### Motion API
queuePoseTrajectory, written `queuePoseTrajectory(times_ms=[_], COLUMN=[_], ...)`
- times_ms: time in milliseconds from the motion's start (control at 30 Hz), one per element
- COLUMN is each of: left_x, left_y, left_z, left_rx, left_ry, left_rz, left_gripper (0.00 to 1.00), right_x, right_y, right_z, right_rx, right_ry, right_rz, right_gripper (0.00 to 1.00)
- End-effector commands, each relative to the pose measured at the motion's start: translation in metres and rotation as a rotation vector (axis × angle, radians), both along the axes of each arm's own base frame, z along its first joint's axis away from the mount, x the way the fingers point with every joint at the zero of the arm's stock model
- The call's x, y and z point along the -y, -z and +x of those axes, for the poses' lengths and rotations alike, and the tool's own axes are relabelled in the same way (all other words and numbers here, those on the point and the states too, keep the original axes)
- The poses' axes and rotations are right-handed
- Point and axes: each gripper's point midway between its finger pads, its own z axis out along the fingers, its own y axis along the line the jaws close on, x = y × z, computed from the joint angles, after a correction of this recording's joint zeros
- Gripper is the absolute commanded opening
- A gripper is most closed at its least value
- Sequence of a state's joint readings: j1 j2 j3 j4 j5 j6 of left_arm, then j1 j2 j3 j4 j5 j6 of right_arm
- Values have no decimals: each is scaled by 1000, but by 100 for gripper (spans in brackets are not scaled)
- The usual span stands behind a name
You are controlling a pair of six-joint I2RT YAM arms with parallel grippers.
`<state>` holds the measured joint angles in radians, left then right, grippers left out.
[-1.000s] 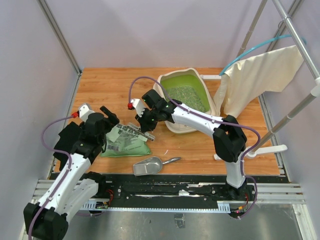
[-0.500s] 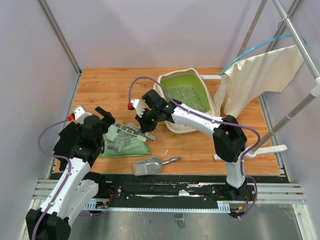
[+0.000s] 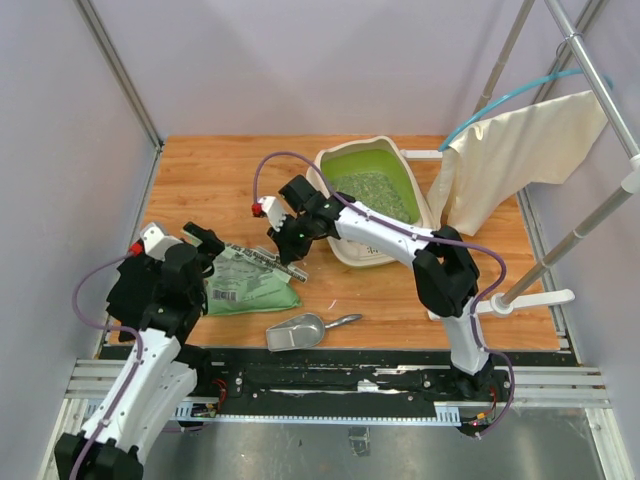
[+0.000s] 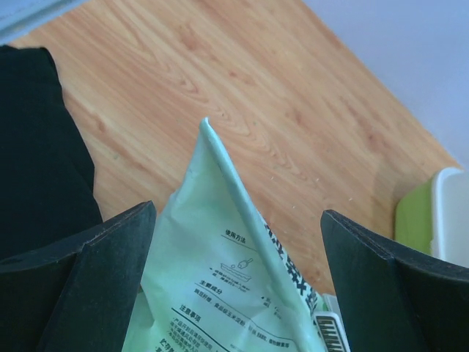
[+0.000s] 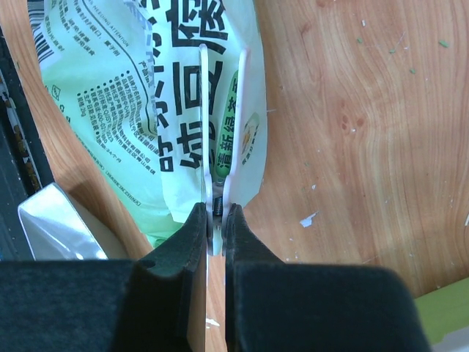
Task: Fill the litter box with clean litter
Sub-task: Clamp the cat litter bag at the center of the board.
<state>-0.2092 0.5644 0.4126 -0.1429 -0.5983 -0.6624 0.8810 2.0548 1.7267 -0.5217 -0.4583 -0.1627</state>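
Jaws wide open, the left gripper (image 4: 238, 213) had backed off the bag (image 3: 250, 285) while the right gripper (image 5: 216, 209) stayed clamped on its clip (image 5: 238, 110), probably readying a lift toward the litter box (image 3: 352, 256).

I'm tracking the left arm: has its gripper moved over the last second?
Yes. In the top view the left gripper has drawn back leftward and slightly down-frame, away from the green bag.

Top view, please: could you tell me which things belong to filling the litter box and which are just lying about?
Job: litter box; clean litter inside it; litter bag; bag clip, pinched by the right gripper; left gripper, open around the bag's corner.
Lying about: metal scoop; cream cloth; blue hose.
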Motion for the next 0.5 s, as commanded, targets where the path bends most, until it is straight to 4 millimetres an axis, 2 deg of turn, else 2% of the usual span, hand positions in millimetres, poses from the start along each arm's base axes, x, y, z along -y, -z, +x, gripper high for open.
queuePoseTrajectory(times_ms=[0, 100, 133, 233, 267, 333, 367, 467], left_x=[1, -8, -15, -17, -17, -14, -14, -18], left_y=[9, 28, 31, 36, 36, 35, 34, 32], left_z=[20, 31, 33, 40, 41, 43, 42, 38], left_rx=[-10, -62, -68, -71, -70, -61, -56, -32], left_ry=[-14, -30, -38, -20, -18, 6, 9, -11], left_rz=[-29, -80, -100, -124, -121, -117, -115, -101], left_gripper=[100, 100, 100, 100, 99, 95, 91, 80], right_x=[4, 3, 3, 2, 1, 0, 0, -1], right_y=[22, 24, 24, 25, 25, 26, 26, 24], right_z=[-8, -5, -4, -5, -3, -2, -1, 3], right_rx=[-101, -126, -132, -153, -158, -170, -171, -169], right_ry=[-14, -5, -4, -4, 2, 9, 11, 23], right_rz=[-58, -50, -47, -38, -36, -41, -41, -36], right_gripper=[1, 1, 1, 2, 6, 26, 32, 42])
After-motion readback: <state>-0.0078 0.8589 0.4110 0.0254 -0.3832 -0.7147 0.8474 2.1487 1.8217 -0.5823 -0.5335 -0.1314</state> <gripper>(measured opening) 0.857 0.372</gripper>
